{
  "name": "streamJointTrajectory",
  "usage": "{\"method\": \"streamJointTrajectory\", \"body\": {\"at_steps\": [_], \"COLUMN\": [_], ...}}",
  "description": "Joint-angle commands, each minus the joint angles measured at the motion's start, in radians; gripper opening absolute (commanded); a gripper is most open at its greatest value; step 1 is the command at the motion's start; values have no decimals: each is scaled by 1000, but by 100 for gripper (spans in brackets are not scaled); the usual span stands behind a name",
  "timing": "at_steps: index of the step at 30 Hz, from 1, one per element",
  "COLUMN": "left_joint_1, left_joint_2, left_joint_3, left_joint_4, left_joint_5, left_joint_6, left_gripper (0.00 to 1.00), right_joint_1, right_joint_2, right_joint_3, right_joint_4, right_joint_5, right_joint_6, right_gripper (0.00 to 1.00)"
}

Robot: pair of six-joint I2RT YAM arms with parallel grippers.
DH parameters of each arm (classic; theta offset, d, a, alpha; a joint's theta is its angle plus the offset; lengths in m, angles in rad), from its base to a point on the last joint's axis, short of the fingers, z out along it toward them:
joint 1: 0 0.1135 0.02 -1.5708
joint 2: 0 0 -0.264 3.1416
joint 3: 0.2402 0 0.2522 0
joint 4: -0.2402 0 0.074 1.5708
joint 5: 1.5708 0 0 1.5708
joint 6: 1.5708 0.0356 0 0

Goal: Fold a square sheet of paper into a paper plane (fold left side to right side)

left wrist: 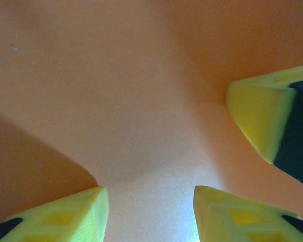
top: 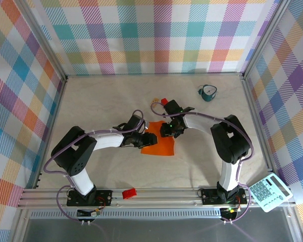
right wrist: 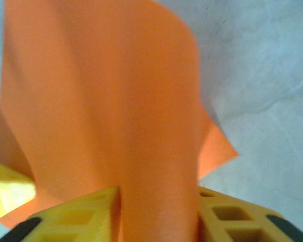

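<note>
Finds the sheet [top: 159, 146] mid-surface [top: 101, 106] between the arms, with the left pincer [left wrist: 149, 190] half spread, yellow tips apart against or just above the smooth orange paper, probably to anchor that side for the fold. Has one edge standing in a soft curl between the moulded yellow fingers [right wrist: 227, 217] of the right pincer [right wrist: 157, 194], set fairly narrow around it. Cannot tell whether truly nipped, though such thin, limp paper would hardly stand unaided.

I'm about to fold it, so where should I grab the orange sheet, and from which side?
Likely the raised edge of the square sheet of paper, from above on the right end effector side, where it stands off the table; elsewhere it lies flat.
</note>
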Motion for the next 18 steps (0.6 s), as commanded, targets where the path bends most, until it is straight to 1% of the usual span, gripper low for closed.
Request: {"method": "streamJointTrajectory", "body": {"at_steps": [1, 6, 10, 12, 14, 18], "left_joint_1": [40, 120, 202, 232, 250, 253], "left_joint_2": [-87, -242, -387, -455, -516, -587], "left_joint_3": [-50, -129, -197, -231, -264, -299], "left_joint_4": [45, 93, 144, 177, 221, 302], "left_joint_5": [26, 41, 114, 155, 205, 276], "left_joint_6": [-5, 33, 81, 108, 137, 157], "left_gripper": [53, 69, 80, 85, 90, 94], "right_joint_1": [-26, -98, -160, -173, -174, -174], "right_joint_2": [-73, -177, -290, -342, -390, -474], "right_joint_3": [-32, -96, -139, -147, -149, -153], "right_joint_4": [20, 67, 83, 78, 66, 94], "right_joint_5": [-109, -247, -381, -430, -477, -598], "right_joint_6": [-3, -30, -79, -104, -126, -118], "right_gripper": [29, 26, 26, 26, 25, 25]}}
